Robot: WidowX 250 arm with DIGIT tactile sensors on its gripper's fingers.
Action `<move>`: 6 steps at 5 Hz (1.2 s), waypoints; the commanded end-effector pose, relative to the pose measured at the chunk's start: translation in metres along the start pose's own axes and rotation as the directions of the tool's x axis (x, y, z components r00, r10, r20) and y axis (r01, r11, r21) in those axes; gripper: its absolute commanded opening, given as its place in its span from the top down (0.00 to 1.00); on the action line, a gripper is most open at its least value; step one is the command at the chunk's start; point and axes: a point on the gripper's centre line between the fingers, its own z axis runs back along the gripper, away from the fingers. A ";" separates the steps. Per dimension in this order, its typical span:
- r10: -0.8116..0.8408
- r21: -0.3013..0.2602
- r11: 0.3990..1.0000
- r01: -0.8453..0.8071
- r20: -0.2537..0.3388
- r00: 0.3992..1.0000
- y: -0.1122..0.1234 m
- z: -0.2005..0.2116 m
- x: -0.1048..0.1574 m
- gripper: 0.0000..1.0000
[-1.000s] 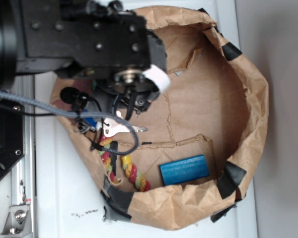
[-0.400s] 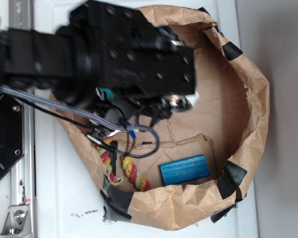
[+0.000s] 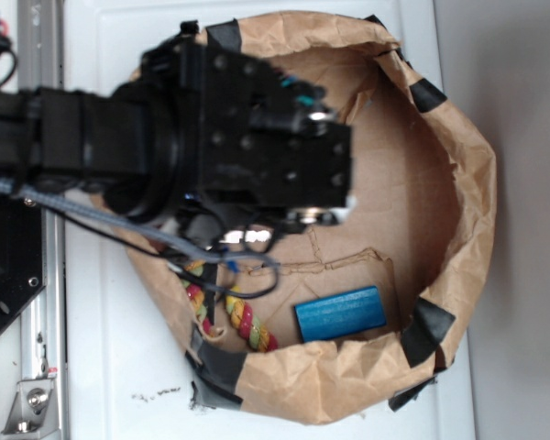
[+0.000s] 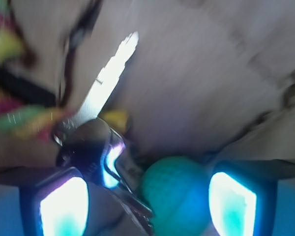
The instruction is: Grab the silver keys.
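Note:
In the wrist view the silver keys (image 4: 104, 83) lie on the brown paper. One long shiny blade points up and away, and the ring end (image 4: 91, 147) sits just ahead of my left fingertip (image 4: 64, 206). A green ball (image 4: 179, 194) rests beside the keys, close to the right fingertip (image 4: 232, 204). My gripper (image 4: 147, 205) is open and low, with the ball and the near part of the bunch between its fingers. In the exterior view the black arm (image 3: 257, 156) covers the keys, apart from a small glint (image 3: 238, 236).
Everything sits inside a crumpled brown paper bag (image 3: 467, 183) with rolled-down walls and black tape patches. A multicoloured rope toy (image 3: 246, 323) lies at the bag's lower left, left of the keys in the wrist view (image 4: 14, 123). A blue block (image 3: 341, 313) lies near the bottom wall.
The arm has come a little lower over the left-centre of the bag. It now hides the keys, which showed plainly in the exterior view a second ago.

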 end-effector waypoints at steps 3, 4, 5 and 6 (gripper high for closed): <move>-0.034 0.018 0.999 0.033 0.043 0.999 0.006 0.012 0.001 0.00; -0.041 0.022 0.999 0.040 0.045 0.998 0.005 0.011 -0.001 0.00; -0.078 0.043 0.996 0.076 0.061 0.995 0.002 0.011 -0.001 0.00; -0.237 0.166 0.961 0.220 0.095 0.967 -0.008 0.011 0.005 0.00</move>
